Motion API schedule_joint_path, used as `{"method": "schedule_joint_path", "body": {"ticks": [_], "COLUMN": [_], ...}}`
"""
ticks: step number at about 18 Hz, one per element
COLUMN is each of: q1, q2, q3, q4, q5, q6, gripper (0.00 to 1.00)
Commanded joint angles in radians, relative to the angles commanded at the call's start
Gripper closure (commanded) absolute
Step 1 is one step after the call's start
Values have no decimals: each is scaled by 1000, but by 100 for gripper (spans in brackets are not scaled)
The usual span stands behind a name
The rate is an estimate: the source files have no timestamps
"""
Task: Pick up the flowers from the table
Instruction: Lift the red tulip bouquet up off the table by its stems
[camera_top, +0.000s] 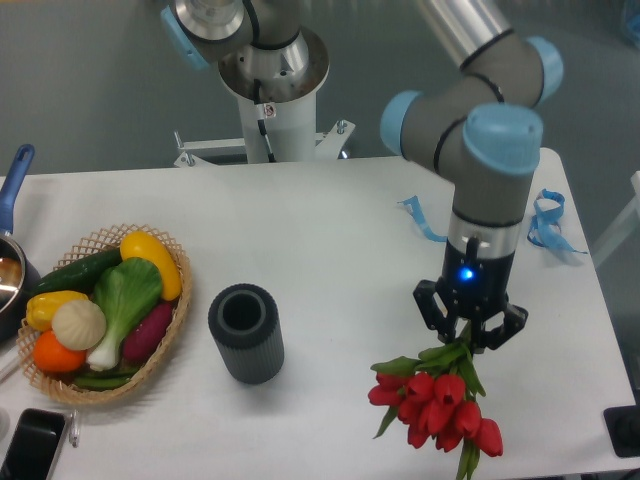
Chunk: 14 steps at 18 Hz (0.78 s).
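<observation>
Gripper (468, 337) clamping flowers (436, 402), dark cylinder (246, 333) left, basket (168, 340) beyond

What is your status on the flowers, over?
Gripper shut on the flowers, blooms hanging down. Bunch looks lifted off the table. Black cylinder stands to the side, apart.

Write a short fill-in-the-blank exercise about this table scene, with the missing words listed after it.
1. The hand is shut on the stems of the ___ flowers.
2. The dark ribbed cylinder stands between the flowers and the wicker ___.
3. The basket holds ___.
4. Blue ___ lie on the table behind the arm.

Missing words: red; basket; vegetables; ribbons
</observation>
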Motion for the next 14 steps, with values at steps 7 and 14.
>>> {"method": "schedule_joint_path", "body": {"ticks": [7,14], "q1": [15,18], "q2": [66,78], "q3": [2,21], "q4": [2,2], "q5": [-135,-152], "q6": [-132,-152], "gripper": [67,67]}}
